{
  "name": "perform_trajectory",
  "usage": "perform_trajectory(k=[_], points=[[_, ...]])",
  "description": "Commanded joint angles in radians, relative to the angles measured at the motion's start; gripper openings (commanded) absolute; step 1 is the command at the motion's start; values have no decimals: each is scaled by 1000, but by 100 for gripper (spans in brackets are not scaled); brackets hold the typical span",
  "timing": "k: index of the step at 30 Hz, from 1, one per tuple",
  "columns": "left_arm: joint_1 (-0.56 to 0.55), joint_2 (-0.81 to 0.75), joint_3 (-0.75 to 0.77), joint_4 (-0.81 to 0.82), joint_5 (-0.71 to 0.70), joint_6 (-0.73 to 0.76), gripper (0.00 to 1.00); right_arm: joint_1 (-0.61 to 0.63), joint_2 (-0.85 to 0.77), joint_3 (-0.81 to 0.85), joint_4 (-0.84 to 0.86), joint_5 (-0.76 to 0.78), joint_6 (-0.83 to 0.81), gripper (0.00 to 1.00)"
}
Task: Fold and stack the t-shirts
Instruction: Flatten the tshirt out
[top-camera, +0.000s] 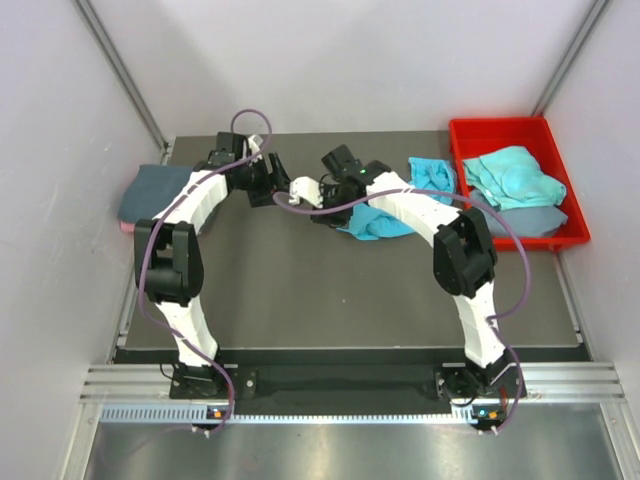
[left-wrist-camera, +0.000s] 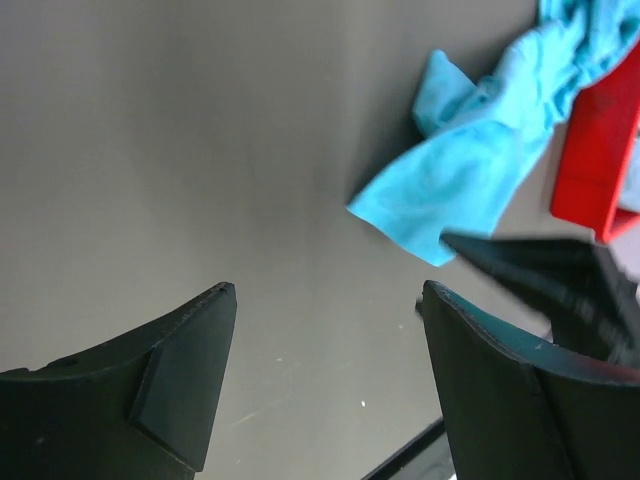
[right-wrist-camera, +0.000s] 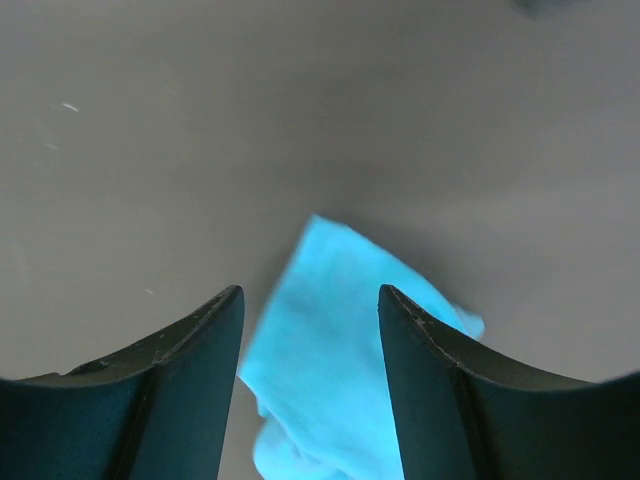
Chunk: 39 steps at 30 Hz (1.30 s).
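Note:
A turquoise t-shirt (top-camera: 378, 224) lies crumpled on the dark table, trailing back toward the red bin; it also shows in the left wrist view (left-wrist-camera: 470, 160). My right gripper (top-camera: 325, 205) hovers over its left corner. In the right wrist view this gripper (right-wrist-camera: 311, 292) is open, with the turquoise cloth (right-wrist-camera: 335, 350) below and between its fingers. My left gripper (top-camera: 269, 189) is just to the left, open (left-wrist-camera: 328, 290) over bare table with nothing in it. A folded slate blue-grey t-shirt (top-camera: 155, 192) rests on a pink one (top-camera: 127, 228) at the table's left edge.
A red bin (top-camera: 572, 215) at the back right holds a turquoise shirt (top-camera: 515, 175) and a slate blue-grey one (top-camera: 540, 219). Its red corner (left-wrist-camera: 600, 150) appears in the left wrist view, with the right gripper's dark fingers (left-wrist-camera: 545, 275) close by. Walls enclose the table.

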Motion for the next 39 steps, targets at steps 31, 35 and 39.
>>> perform_trajectory(k=[31, 35, 39], points=[[159, -104, -32, -14, -64, -18, 79, 43, 176, 98, 156, 272, 9, 8], [159, -101, -38, -8, -60, -24, 79, 42, 177, 130, 144, 268, 12, 9], [157, -102, -41, -3, -53, -27, 79, 42, 206, 150, 117, 283, 14, 30]])
